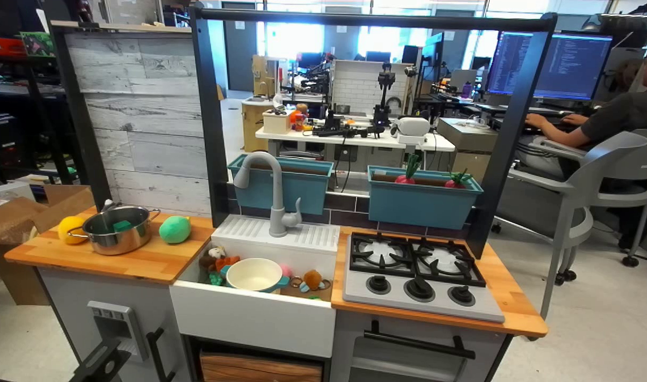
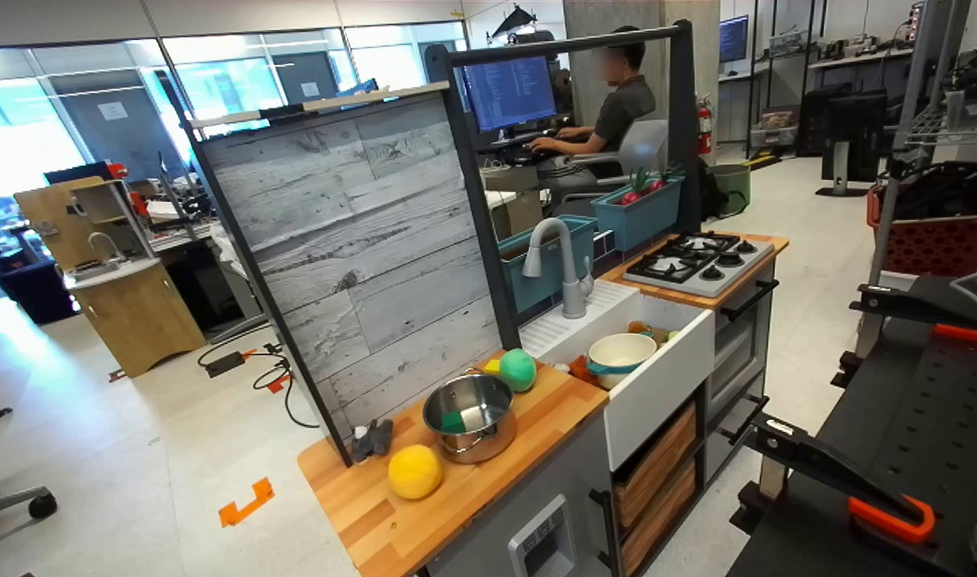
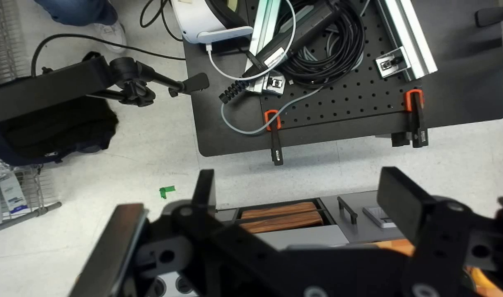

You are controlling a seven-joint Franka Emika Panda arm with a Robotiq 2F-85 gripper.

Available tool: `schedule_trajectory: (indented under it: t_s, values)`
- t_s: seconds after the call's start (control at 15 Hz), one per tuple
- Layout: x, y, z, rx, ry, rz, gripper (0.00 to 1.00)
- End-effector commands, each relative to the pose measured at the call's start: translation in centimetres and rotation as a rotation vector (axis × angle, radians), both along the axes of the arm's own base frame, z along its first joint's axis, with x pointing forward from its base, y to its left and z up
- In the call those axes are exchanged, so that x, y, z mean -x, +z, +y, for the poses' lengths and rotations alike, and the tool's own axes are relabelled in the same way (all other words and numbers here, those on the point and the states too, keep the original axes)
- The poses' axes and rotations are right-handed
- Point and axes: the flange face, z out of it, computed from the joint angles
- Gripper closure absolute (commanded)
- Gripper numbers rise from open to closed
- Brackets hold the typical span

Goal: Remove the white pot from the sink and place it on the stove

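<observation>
The white pot (image 1: 255,274) sits upright in the sink (image 1: 253,317), among several soft toys, in both exterior views. It has a cream inside and teal handles; the pot (image 2: 621,351) stands near the sink's front wall (image 2: 663,389). The stove (image 1: 395,295), with black grates and knobs, is beside the sink; the stove (image 2: 706,282) bears nothing on its grates. My gripper (image 3: 298,185) is open and empty in the wrist view, with its fingers wide apart. It is outside both exterior views. The pot is hidden in the wrist view, where the sink's white front (image 3: 303,236) shows.
A grey faucet (image 1: 277,196) rises behind the sink. A metal pot (image 1: 122,239), a yellow ball (image 1: 71,229) and a green ball (image 1: 175,229) are on the wooden counter. Teal planters (image 1: 421,200) hang behind. A black table (image 3: 309,134) with clamps faces the kitchen.
</observation>
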Motion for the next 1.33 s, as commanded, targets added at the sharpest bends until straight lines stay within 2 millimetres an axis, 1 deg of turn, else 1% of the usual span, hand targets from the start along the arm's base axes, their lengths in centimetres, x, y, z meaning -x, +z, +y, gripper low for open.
schedule_trajectory:
  t_s: [0.0,0.33,0.4,0.53,0.67,0.73,1.0,1.13,1.27]
  values:
    - [0.0,0.1,0.0,0.000,0.000,0.001,0.00]
    - [0.0,0.1,0.0,0.000,0.000,0.001,0.00]
    - [-0.4,-0.4,-0.3,0.010,0.012,0.006,0.00]
    - [-1.7,-1.8,-1.6,0.046,0.033,-0.005,0.00]
    - [-3.9,-3.7,-3.7,0.084,0.099,-0.005,0.00]
    - [-5.4,-4.9,-4.9,0.107,0.122,-0.028,0.00]
    - [-11.8,-10.0,-8.8,0.175,0.267,-0.074,0.00]
    - [-14.5,-12.4,-10.5,0.162,0.380,-0.100,0.00]
    - [-17.2,-14.7,-12.1,0.107,0.492,-0.100,0.00]
